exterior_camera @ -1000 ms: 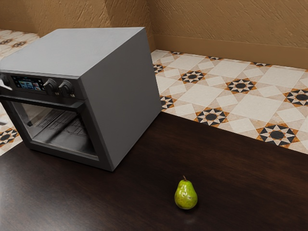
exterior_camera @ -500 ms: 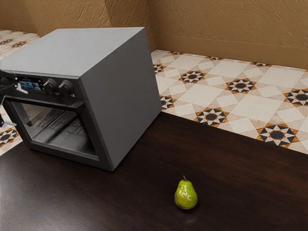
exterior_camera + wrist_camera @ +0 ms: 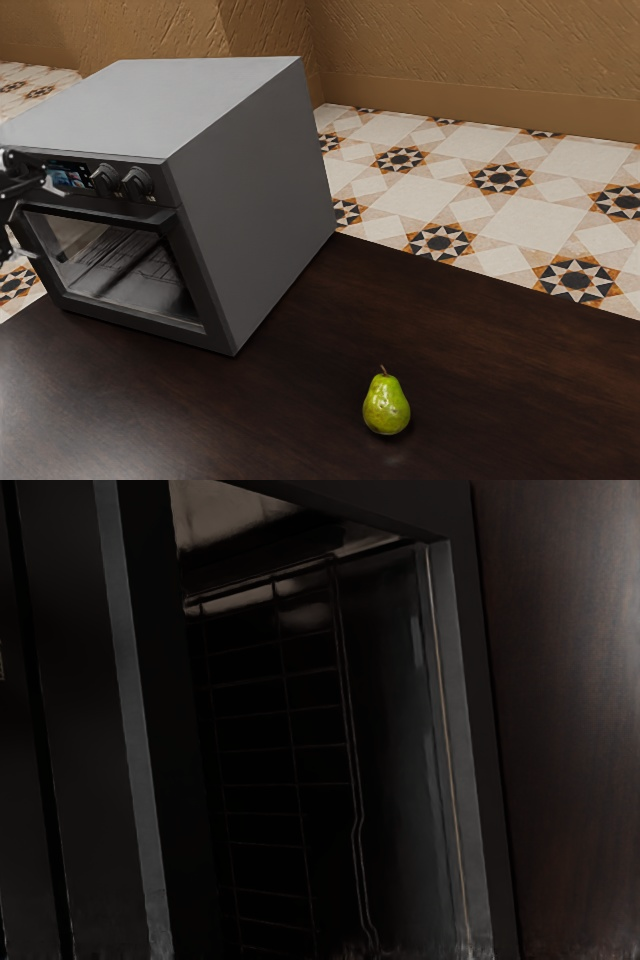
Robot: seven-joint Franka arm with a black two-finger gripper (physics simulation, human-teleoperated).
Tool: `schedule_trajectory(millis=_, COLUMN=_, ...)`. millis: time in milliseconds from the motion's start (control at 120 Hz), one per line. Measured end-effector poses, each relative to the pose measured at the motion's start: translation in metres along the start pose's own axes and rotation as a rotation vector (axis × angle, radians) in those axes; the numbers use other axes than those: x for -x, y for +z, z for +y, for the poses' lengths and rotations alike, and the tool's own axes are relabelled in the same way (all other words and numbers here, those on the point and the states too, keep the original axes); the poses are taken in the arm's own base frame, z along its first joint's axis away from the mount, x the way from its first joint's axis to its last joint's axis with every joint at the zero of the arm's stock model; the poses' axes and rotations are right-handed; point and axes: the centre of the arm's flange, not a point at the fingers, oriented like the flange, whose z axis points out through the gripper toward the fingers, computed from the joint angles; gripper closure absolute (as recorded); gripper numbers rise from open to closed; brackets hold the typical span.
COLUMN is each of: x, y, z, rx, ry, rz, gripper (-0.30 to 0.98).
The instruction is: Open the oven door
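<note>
Well, claw (image 3: pixel 38 218) is spread nr smooth, boxy oven (image 3: pixel 250 200).

Textured tan walls (image 3: pixel 450 45) rise behind a star-patterned tile floor (image 3: pixel 460 205) and dark wooden table (image 3: pixel 280 400).

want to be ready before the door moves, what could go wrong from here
My open gripper is near the end of the handle at the exterior view's left, so an off-center grasp could slip or pull the door unevenly.
One finger is close to the display, so a small height error might bump the panel.
The oven stands on the table, apparently unfastened, so a hard pull could drag it.
</note>
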Motion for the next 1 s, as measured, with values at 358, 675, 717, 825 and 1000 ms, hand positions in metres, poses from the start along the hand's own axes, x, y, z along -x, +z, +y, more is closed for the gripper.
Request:
schedule_trajectory(millis=358, x=0.006, y=0.017, z=-0.003, rx=0.024, ry=0.033, rz=-0.002, gripper=0.00)
schedule_trajectory(millis=675, x=0.016, y=0.026, z=-0.002, rx=0.033, ry=0.032, rz=-0.007, gripper=0.00)
schedule_trajectory(millis=717, x=0.016, y=0.027, z=-0.003, rx=0.034, ry=0.034, rz=-0.007, gripper=0.00)
schedule_trajectory(millis=825, x=0.016, y=0.036, z=-0.003, rx=0.048, ry=0.038, rz=-0.006, gripper=-0.01)
schedule_trajectory(millis=1000, x=0.030, y=0.039, z=0.008, rx=0.059, ry=0.011, rz=-0.004, gripper=0.01)
